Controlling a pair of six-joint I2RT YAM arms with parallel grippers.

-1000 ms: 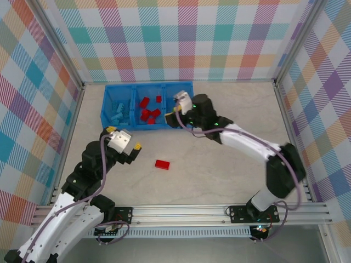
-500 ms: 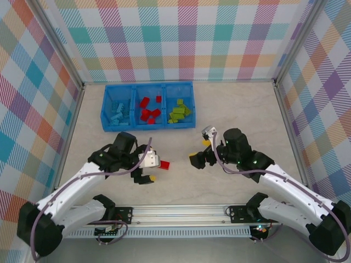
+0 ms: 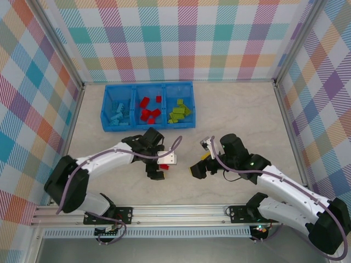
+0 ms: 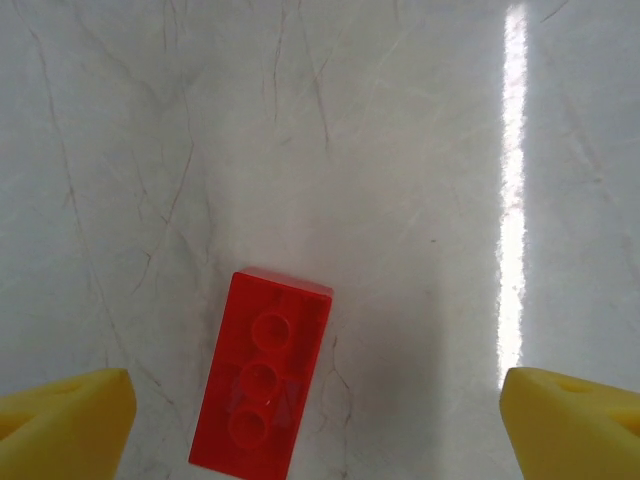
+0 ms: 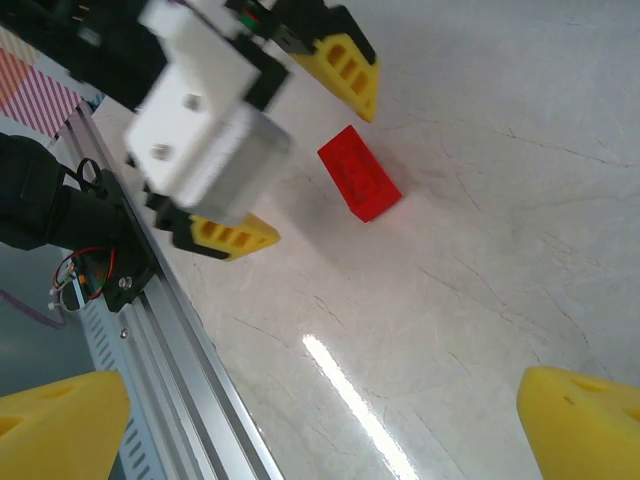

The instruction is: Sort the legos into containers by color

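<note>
From above, we see the left gripper point(image 3: 159, 167) spread over the red lego point(image 3: 163, 166) on the table point(image 3: 241, 109). The tray point(image 3: 148, 85) at 12 o'clock holds light-blue, red and green legos point(image 3: 149, 111) in separate compartments. Left wrist: the lego lies between the jaws, toward 9 o'clock. Right wrist: our right gripper point(image 5: 320, 425) gapes wide.

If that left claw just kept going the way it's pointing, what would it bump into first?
Most likely the red brick, which lies flat between the open fingers of the left gripper, off-centre. Just beneath it is the table. Depth is hard to judge.
</note>
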